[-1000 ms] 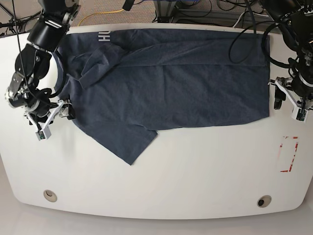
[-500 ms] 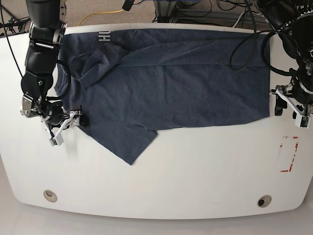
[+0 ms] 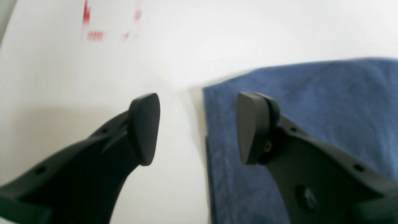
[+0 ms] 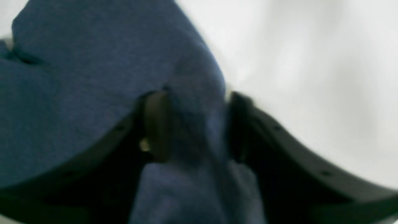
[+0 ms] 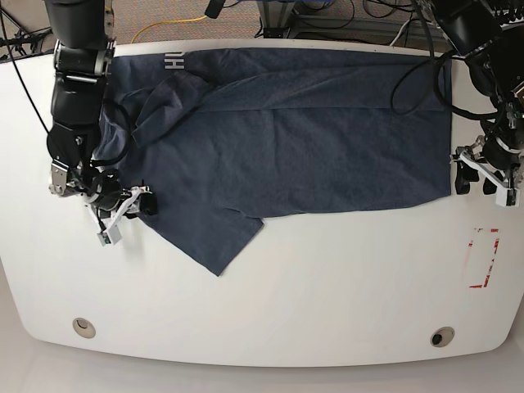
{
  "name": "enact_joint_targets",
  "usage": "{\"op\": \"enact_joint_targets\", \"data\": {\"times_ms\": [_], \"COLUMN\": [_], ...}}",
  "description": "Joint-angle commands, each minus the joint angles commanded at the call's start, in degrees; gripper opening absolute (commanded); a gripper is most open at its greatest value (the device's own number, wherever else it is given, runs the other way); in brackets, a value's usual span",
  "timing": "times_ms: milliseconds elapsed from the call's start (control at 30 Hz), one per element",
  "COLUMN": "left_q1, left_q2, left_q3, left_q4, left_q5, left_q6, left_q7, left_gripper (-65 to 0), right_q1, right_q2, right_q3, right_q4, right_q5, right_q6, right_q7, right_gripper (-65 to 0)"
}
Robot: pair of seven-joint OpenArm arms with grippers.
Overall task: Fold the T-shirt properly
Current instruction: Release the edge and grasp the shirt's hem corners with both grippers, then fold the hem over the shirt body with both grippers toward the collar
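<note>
The dark slate-blue T-shirt (image 5: 311,147) lies spread across the white table (image 5: 327,303), with white lettering (image 5: 172,61) at the top left and one sleeve (image 5: 217,241) pointing to the front. My right gripper (image 5: 127,214) is at the shirt's left edge. In the right wrist view its jaws (image 4: 197,124) stand apart with a fold of the shirt (image 4: 77,62) between them. My left gripper (image 5: 483,184) is open at the shirt's right lower corner. In the left wrist view (image 3: 199,129) one finger (image 3: 252,130) is over the shirt (image 3: 311,102) and the other is over bare table.
A red dashed mark (image 5: 483,258) is on the table at the front right and also shows in the left wrist view (image 3: 93,34). Two round holes (image 5: 442,336) sit near the front edge. Cables lie behind the table's back edge.
My right gripper has moved right and onto the shirt's left edge, with fabric now between its jaws. My left gripper has shifted slightly toward the shirt's lower right corner.
</note>
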Motion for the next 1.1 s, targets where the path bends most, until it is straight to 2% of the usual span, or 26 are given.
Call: {"op": "enact_joint_targets", "data": {"times_ms": [100,200,433,733,933,1033,1100], "left_q1": [-1.0,-2.1,-3.7,-6.7,-9.5,-9.5,-9.8], "left_q2": [-0.1,-0.1,-0.2,-0.2,-0.1,0.0,0.0], "left_q3": [0.1,0.1,0.3,6.2,9.4,10.2,11.4], "left_q4": [-3.5,-6.7,-12.0,-18.2,-20.9,-21.8,-24.3], "left_q5": [0.0,0.0,0.0,0.0,0.0,0.0,0.0], "left_q6": [1.0,1.0,1.0,1.0,1.2,1.3,1.3], "left_q7": [-0.2,-0.2,-0.2,-0.3,-3.7,-6.1,-7.6], "left_gripper": [-28.7,-28.7,-28.7,-28.6,-29.3,-36.1,-44.7], "right_q1": [-0.1,-0.1,-1.0,-1.3,-1.3,-1.3,-1.3], "right_q2": [-0.1,-0.1,-0.1,-0.1,-0.1,-0.1,-0.1], "right_q3": [0.0,0.0,0.0,0.0,0.0,0.0,0.0], "right_q4": [0.0,0.0,0.2,0.4,0.4,0.4,0.4], "right_q5": [0.0,0.0,0.0,0.1,0.2,0.2,0.1], "right_q6": [0.00,0.00,0.00,0.00,0.00,0.00,0.00], "right_q7": [0.0,0.0,-0.1,-0.1,-0.1,-0.1,-0.1], "right_gripper": [-58.3,-62.5,-62.6,-62.8,-63.1,-63.1,-63.3]}}
